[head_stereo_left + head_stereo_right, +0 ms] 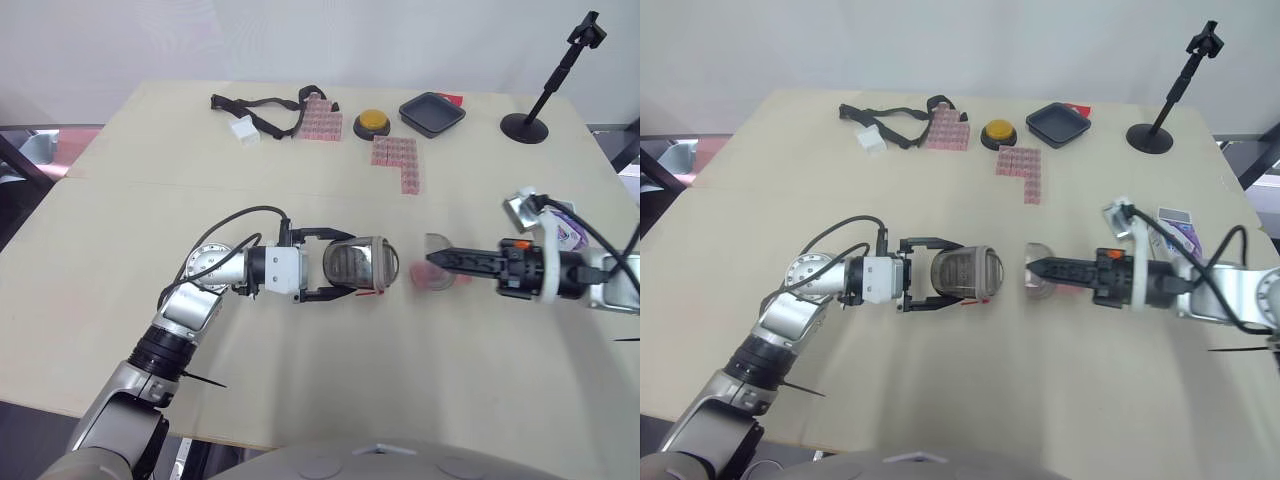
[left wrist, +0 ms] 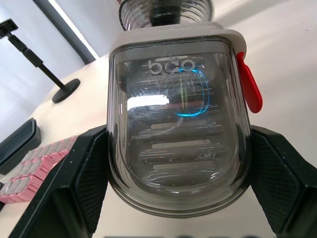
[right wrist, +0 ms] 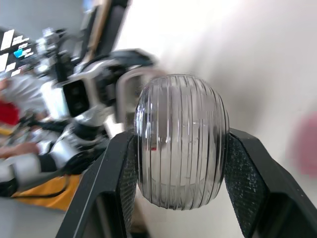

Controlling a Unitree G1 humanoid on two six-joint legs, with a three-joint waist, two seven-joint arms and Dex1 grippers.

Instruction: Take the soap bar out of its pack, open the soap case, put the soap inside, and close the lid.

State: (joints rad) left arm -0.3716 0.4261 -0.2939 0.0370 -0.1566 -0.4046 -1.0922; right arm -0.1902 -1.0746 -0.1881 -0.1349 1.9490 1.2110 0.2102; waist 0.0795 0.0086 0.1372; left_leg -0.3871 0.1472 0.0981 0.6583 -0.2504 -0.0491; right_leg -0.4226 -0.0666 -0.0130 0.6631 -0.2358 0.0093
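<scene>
My left gripper (image 1: 352, 264) is shut on the smoky clear soap case base (image 1: 360, 264), which has a red latch (image 2: 250, 84), and holds it just above the table's middle. Facing it a short gap away, my right gripper (image 1: 432, 258) is shut on the ribbed clear lid (image 3: 181, 148), seen as a half dome (image 1: 437, 246). The pink soap bar (image 1: 418, 277) lies on the table just under the lid. The opened purple and white soap pack (image 1: 570, 232) lies behind my right wrist.
Along the table's far side lie a black strap (image 1: 262, 104), a small white box (image 1: 245, 130), pink packs (image 1: 318, 120) (image 1: 397, 158), a yellow button (image 1: 372, 123) and a black tray (image 1: 432, 113). A black stand (image 1: 527, 126) rises at the far right.
</scene>
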